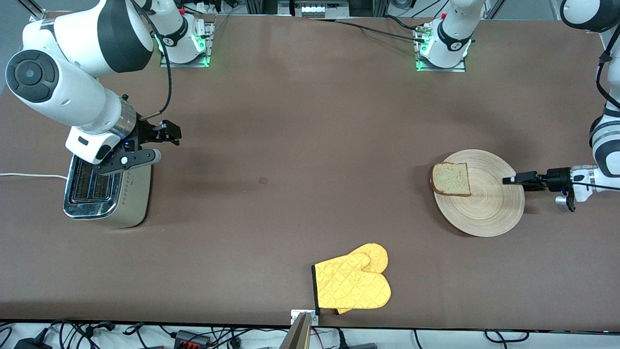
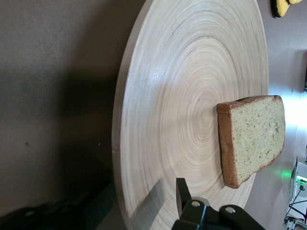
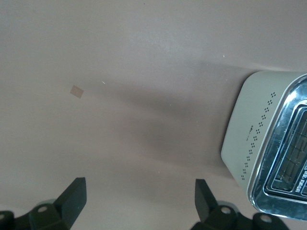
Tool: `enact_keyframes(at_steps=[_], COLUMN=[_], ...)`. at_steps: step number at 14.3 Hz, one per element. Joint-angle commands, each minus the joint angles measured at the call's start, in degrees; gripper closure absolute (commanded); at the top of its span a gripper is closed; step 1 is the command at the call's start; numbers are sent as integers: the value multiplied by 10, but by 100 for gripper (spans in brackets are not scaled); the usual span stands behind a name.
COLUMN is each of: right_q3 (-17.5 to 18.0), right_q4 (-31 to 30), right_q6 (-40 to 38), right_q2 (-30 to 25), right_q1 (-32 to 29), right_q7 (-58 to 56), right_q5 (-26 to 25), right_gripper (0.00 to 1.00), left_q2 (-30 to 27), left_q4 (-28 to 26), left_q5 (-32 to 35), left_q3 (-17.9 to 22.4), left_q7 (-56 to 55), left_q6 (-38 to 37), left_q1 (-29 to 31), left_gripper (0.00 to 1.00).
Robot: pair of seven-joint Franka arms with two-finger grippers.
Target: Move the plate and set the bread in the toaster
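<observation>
The round light-wood plate (image 1: pixel 489 203) (image 2: pixel 182 96) lies toward the left arm's end of the table. The bread (image 1: pixel 451 179) (image 2: pixel 252 139) rests on its rim, on the side facing the right arm's end. My left gripper (image 1: pixel 507 180) (image 2: pixel 144 191) reaches in on a slant at the rim away from the bread. It is open, with one finger over the wood and the other low beside the rim, and a gap shows. The silver toaster (image 1: pixel 106 194) (image 3: pixel 268 143) stands at the right arm's end. My right gripper (image 1: pixel 162 144) (image 3: pixel 139 184) hangs open and empty over the table beside it.
A yellow oven mitt (image 1: pixel 356 283) (image 2: pixel 283 7) lies near the table's front edge, about midway along. The toaster's white cord (image 1: pixel 29 175) runs off the table's end. A small tan mark (image 1: pixel 263 180) (image 3: pixel 76 91) sits on the brown tabletop.
</observation>
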Motion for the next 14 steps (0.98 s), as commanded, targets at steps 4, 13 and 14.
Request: enact_keyframes(at_steps=[4, 13, 14], right_q3=[3, 3, 3], right_q4=[10, 10, 10], right_q6=[-1, -1, -1], right_q2=[5, 5, 5], right_q1=[-3, -6, -6], right_q7=[-6, -7, -7], right_q5=[-1, -4, -4], right_gripper=[0, 0, 0], left_q2=[11, 8, 8], left_q4=[15, 15, 16], left_q5=[-14, -15, -16], left_q3=[-2, -3, -3], left_q7=[16, 15, 15], left_q6=[-5, -6, -6], left_q1=[3, 5, 7], left_gripper=[34, 50, 56])
